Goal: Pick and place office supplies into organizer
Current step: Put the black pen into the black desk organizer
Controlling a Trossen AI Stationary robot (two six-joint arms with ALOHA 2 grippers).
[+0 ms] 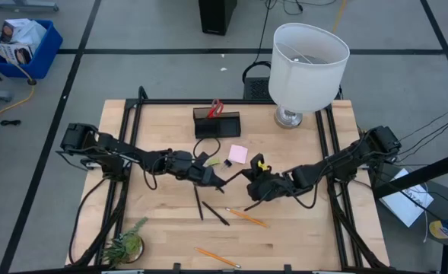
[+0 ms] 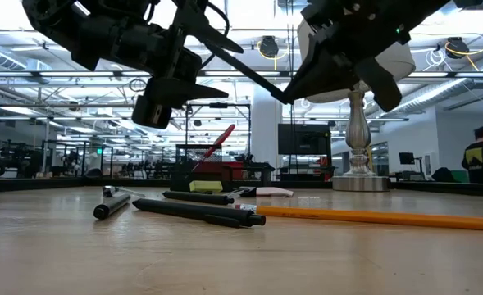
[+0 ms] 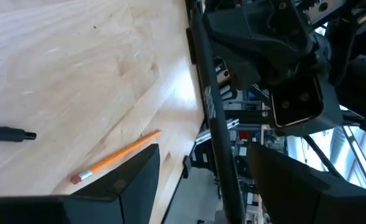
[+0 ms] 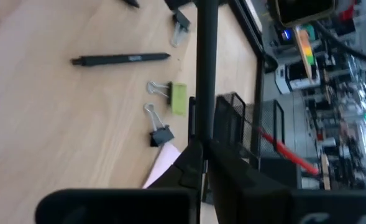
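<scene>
The table (image 1: 163, 228) is pale, smooth wood with visible grain. Beside the white cloth-shaded lamp (image 1: 307, 65), with its shiny metal base, stands the matt black organizer (image 1: 216, 123).

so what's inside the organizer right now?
Red-handled scissors stand in the organizer, handles poking above its rim. The low view shows something red and yellowish at its front. The compartment floors are hidden by its dark walls.

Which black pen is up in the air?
The black pen pinched in the right end effector. The other pens lie flat on the table.
</scene>
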